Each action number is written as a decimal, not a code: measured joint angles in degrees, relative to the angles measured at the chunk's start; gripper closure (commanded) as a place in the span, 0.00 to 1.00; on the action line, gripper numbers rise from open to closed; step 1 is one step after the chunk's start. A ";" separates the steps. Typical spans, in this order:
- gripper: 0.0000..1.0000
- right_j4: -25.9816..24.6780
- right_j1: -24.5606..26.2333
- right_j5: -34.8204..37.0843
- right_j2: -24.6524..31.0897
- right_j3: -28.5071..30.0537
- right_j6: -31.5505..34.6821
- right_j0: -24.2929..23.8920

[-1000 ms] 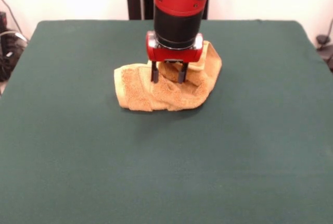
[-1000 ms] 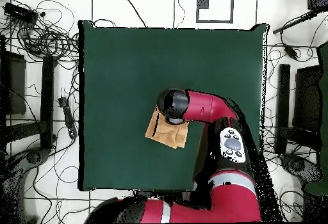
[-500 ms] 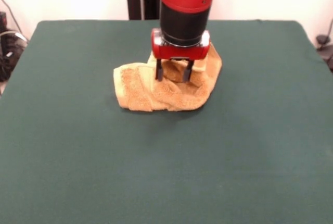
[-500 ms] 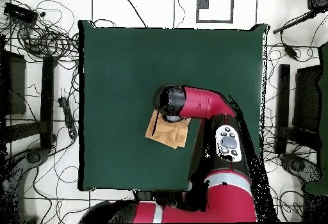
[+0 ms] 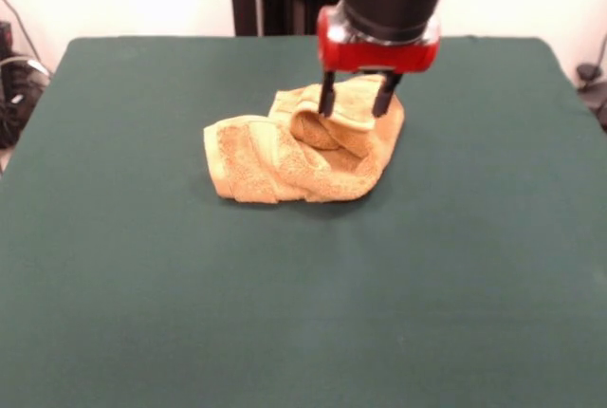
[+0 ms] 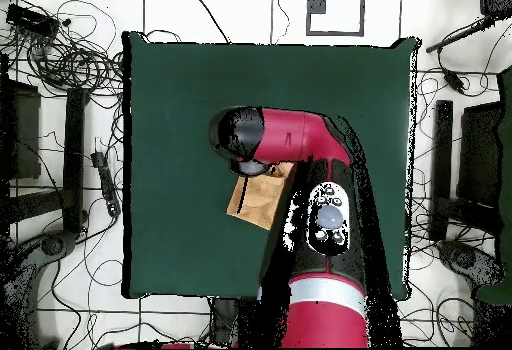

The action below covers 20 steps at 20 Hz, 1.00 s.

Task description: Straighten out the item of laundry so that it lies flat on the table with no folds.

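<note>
The claw hangs above the far right part of the towel, its two dark fingers spread apart and pointing straight down, nothing between them, so it is released and empty. Their tips show in front of the cloth's upper folds, though whether they touch it is hard to tell from the front. Below the claw and off to its left as seen from the front, the golden-orange towel sits in a crumpled heap on the green table, clearly not flat: a raised flap curls over just under the fingers, forming a hollow pocket, and a thicker rolled fold bulges out to the left. The flat woven band shows along the upper edge near the fingertips. From overhead, the red and black arm covers part of the towel, and only a wedge of orange cloth peeks out beneath the black wrist. The heap lies towards the middle of the table, with green felt on all sides.
</note>
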 measured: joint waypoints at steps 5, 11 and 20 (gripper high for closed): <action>0.00 0.21 -1.46 0.75 -0.23 -2.42 0.01 1.04; 0.00 1.15 -1.76 0.76 -0.73 -2.87 0.01 0.53; 0.00 3.69 -2.20 0.33 -0.97 -2.16 0.01 -1.31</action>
